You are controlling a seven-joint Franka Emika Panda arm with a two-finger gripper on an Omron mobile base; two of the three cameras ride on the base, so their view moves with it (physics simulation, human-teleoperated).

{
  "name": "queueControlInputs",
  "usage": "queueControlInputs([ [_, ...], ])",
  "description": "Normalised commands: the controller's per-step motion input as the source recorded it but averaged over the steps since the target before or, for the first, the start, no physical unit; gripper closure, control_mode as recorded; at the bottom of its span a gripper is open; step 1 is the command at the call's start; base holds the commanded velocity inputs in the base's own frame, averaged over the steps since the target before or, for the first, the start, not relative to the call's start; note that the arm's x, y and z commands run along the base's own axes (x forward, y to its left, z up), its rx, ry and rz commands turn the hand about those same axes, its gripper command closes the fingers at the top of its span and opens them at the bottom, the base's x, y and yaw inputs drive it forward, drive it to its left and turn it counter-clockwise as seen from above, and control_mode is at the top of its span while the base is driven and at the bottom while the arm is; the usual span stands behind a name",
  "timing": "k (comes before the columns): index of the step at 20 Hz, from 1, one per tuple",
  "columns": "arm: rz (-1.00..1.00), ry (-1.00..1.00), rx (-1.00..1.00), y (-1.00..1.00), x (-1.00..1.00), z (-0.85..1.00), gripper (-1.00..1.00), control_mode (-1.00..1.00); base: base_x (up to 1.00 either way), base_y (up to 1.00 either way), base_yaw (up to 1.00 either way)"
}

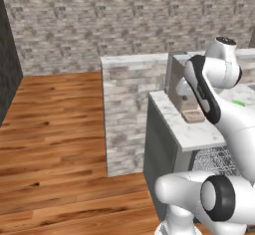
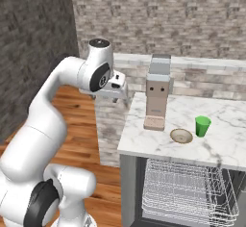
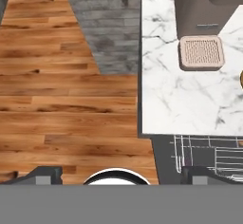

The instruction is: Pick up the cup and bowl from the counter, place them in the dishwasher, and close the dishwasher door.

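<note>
Two dishes, the cup [image 2: 202, 125] and the bowl [image 2: 181, 135] at its nine o'clock, await the wide-open, empty gripper [image 3: 121, 173] above the floor.

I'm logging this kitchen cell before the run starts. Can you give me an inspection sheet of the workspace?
Surface: marbled counter, no spills seen.
Job's things: green cup upright beside tan bowl; wire rack pulled out of dishwasher, no dishes seen in it.
Clutter: coffee machine with tray.
Grippers: gripper beside the counter's edge, above the floor, holding nothing; jaws unclear.
Cables: nothing seen.
Surroundings: wood floor, stone-brick ledge.
</note>
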Motion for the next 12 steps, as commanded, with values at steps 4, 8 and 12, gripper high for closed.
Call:
queueControlInputs([
  [4, 0.00, 0.00, 0.00, -0.34, 0.00, -0.19, -1.00, -1.00, 0.00, 0.00, 0.00],
  [8, 0.00, 0.00, 0.00, -0.36, 0.00, -0.24, -1.00, -1.00, 0.00, 0.00, 0.00],
  [12, 0.00, 0.00, 0.00, -0.31, 0.04, -0.29, -1.00, -1.00, 0.00, 0.00, 0.00],
])
